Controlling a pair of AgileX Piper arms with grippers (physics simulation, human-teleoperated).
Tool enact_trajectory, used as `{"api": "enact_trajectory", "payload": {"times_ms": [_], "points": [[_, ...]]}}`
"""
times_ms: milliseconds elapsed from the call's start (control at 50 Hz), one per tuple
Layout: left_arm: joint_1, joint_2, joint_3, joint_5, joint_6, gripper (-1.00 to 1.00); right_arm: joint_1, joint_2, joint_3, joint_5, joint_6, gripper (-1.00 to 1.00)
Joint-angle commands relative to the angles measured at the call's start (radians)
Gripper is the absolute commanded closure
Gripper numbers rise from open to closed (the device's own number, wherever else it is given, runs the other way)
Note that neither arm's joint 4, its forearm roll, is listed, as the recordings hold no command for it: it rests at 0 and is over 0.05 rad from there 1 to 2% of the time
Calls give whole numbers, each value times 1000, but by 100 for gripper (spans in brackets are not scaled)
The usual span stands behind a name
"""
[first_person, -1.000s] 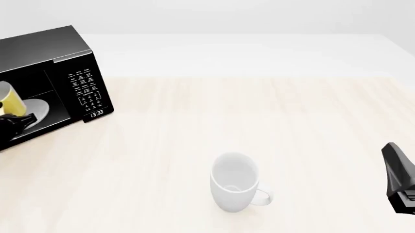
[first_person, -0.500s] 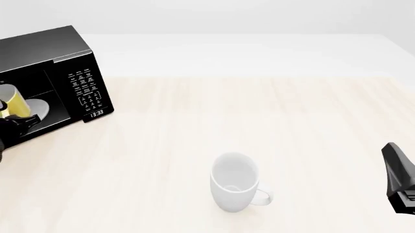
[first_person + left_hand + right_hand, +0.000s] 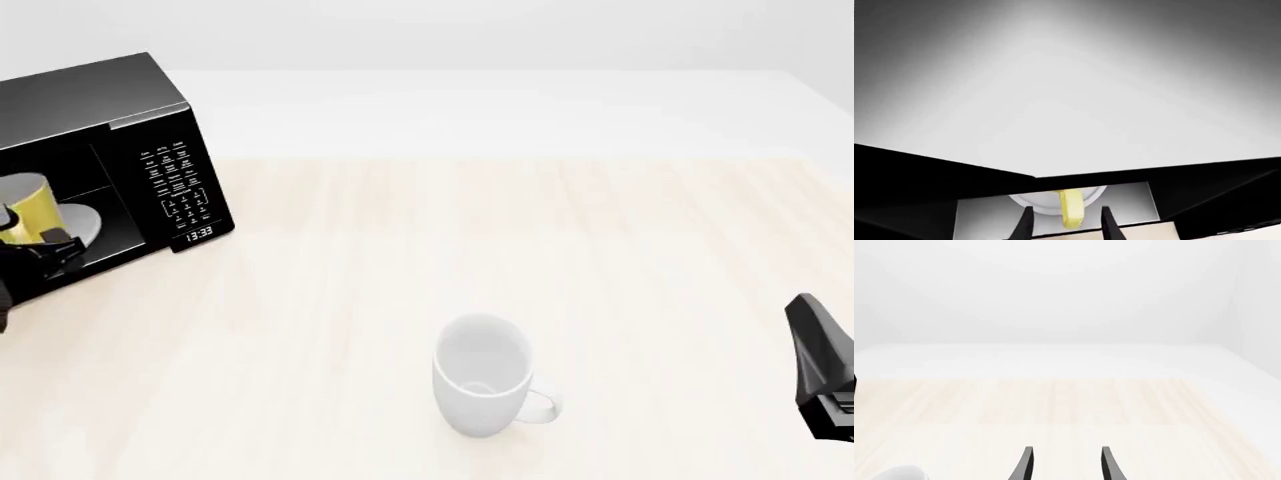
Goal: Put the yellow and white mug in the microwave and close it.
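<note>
Small yellow mug with white rim (image 3: 27,208) sat inside open black boxy microwave (image 3: 158,150) on white turntable plate (image 3: 78,222). My left gripper (image 3: 1063,224) spread, fingers either side of yellow handle. My right gripper (image 3: 1064,463) spread over bare light-wood table (image 3: 1067,410), near larger all-white mug (image 3: 483,375).

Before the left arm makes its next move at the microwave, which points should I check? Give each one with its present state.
1. Yellow and white mug inside the microwave, over the turntable plate: ok.
2. Mug upright: ok.
3. Left pincer open, fingers either side of the handle: ok.
4. Fingers free of the handle: cannot tell.
5. Door closed: not ok; the cavity is open.
6. Right pincer open, far from the microwave: ok.
</note>
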Motion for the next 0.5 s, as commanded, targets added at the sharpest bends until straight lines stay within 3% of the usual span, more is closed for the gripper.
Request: {"api": "enact_trajectory", "payload": {"times_ms": [20, 500], "points": [[-2, 22, -15, 2, 6, -100, 0, 0, 0, 0, 0, -100], [-2, -9, 29, -13, 14, -100, 0, 0, 0, 0, 0, -100]]}}
